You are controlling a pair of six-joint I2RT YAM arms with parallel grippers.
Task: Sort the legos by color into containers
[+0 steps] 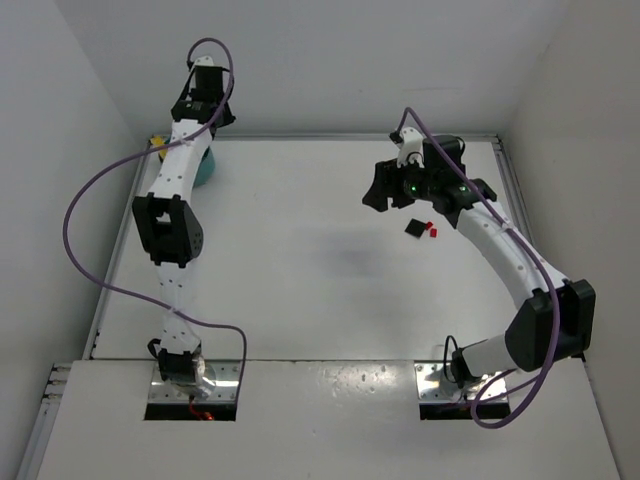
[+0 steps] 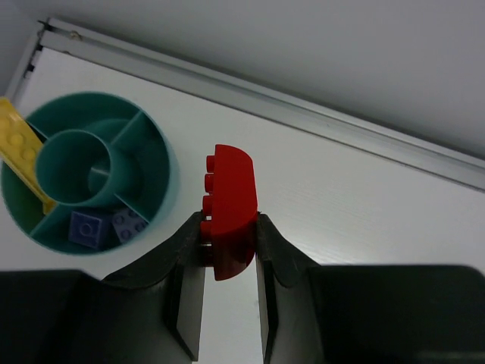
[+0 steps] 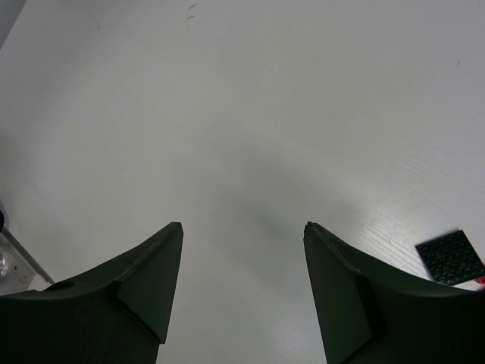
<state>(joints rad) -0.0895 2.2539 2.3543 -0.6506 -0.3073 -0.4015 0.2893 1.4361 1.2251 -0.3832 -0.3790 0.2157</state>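
In the left wrist view my left gripper [image 2: 229,221] is shut on a red curved lego [image 2: 231,205], held above the table just right of the teal bowl [image 2: 168,163]. The bowl's containers hold a yellow lego [image 2: 19,144] on the left and two purple legos [image 2: 85,229] at the front. My right gripper [image 3: 242,226] is open and empty over bare table. A black lego [image 3: 451,258] lies to its right. From above, the black lego [image 1: 414,228] and a small red lego [image 1: 433,231] lie just below the right gripper [image 1: 385,195].
The bowl [image 1: 205,170] stands at the table's far left corner, partly hidden by the left arm. A metal rail [image 2: 303,114] runs along the back edge by the wall. White walls close in the table on three sides.
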